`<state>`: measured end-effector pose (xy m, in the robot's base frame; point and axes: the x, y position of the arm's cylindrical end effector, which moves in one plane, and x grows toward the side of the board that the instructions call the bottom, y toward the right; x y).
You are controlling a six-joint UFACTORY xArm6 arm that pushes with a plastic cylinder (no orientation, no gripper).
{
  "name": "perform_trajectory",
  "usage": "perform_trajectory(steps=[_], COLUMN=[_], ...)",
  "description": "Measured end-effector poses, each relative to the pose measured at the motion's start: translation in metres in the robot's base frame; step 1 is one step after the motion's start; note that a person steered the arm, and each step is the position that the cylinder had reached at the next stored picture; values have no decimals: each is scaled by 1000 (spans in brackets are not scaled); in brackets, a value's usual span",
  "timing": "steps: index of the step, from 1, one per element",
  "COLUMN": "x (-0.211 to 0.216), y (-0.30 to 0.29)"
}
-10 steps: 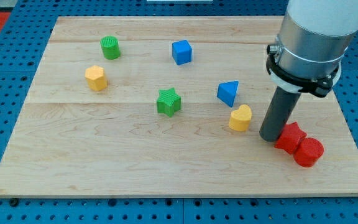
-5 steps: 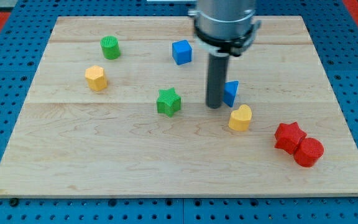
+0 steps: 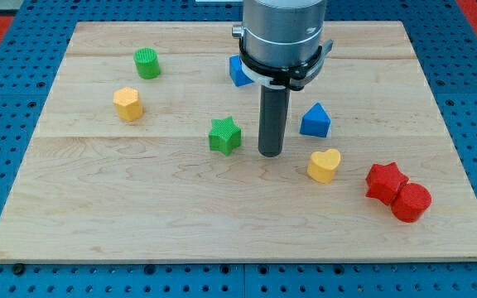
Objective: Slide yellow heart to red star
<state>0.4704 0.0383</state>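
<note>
1. The yellow heart [image 3: 324, 165] is serving as my landmark: it is sitting on the wooden board [image 3: 139, 207], with the red star [image 3: 386, 181] lying near it toward the view's right and slightly lower, apart from it.
2. A red cylinder [image 3: 411, 202] is touching the red star on its far lower-right side, away from the heart.
3. My tip [image 3: 270, 154] is resting on the board to the heart's left and a little above it, not touching it; being a bare rod, it has nothing to spread or press together and is carrying nothing.
4. The blue triangular block [image 3: 315, 121] is standing just above the heart, and the green star [image 3: 224, 136] is lying well to its left, beyond my tip.
5. Judging by its look, the heart is a small, light, rigid block that is likely to glide easily and to twist if pushed off-centre.
6. I am judging the best contact to be the heart's left flank, opposite the star, pressing through its middle so it is heading straight along the line to the red star.
</note>
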Motion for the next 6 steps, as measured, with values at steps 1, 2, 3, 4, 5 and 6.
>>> perform_trajectory(steps=[1, 2, 3, 4, 5, 6], x=[0, 3, 15, 16, 16, 16], y=[1, 26, 43, 45, 76, 100])
